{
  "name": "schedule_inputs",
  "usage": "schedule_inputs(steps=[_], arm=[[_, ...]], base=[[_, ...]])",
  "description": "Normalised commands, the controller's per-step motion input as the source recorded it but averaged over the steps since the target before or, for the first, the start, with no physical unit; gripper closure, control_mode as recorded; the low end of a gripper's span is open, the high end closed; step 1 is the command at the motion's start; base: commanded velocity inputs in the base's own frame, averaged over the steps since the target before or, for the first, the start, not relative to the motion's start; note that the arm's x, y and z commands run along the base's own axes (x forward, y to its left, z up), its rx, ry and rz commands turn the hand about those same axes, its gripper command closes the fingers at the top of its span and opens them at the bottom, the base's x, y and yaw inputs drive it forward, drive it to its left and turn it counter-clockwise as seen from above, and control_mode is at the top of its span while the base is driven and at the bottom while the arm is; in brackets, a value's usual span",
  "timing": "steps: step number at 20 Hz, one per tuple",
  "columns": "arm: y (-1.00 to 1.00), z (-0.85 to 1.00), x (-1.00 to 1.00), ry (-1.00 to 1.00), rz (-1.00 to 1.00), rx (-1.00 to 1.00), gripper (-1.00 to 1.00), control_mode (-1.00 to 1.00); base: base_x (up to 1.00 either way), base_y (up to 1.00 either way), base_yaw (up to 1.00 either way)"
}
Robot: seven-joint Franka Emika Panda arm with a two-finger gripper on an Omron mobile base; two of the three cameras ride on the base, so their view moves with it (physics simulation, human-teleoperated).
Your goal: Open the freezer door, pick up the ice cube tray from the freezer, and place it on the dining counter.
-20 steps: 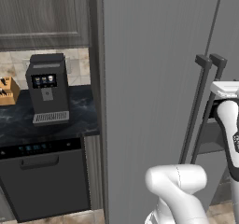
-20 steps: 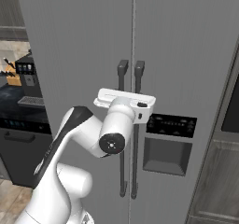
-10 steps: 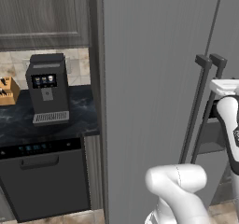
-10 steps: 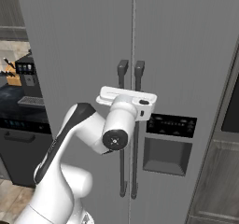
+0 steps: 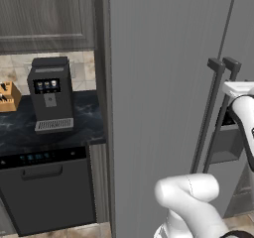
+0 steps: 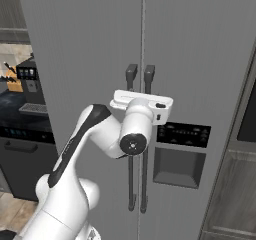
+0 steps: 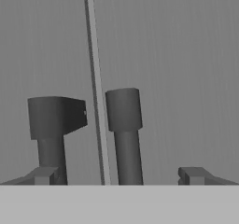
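The freezer door [image 6: 200, 59], flat brushed grey with a recessed dark dispenser niche [image 6: 179, 166], stood shut in front of the gripper [image 7: 116, 175]. The spread, empty jaws framed its squared dark bar handle [image 7: 125, 134]. The plain door's matching handle [image 7: 50, 134] stood just beside, across the seam.

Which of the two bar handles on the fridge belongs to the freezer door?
Find the big grey two-door fridge, then the two dark vertical bars beside its centre seam. The freezer door handle is the right bar, on the door with the dark dispenser niche.
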Motion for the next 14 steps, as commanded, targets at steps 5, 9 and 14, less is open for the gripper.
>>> schedule_inputs(steps=[5,9,14], arm=[[-0.02,-0.06,0.18,0.0,0.02,0.0,-1.0,-1.0],[0.0,-0.09,0.21,0.0,0.01,0.0,-1.0,-1.0],[0.0,-0.06,0.18,0.0,0.01,0.0,-1.0,-1.0]], base=[[0.0,0.0,0.0],[0.0,0.0,0.0],[0.0,0.0,0.0]])
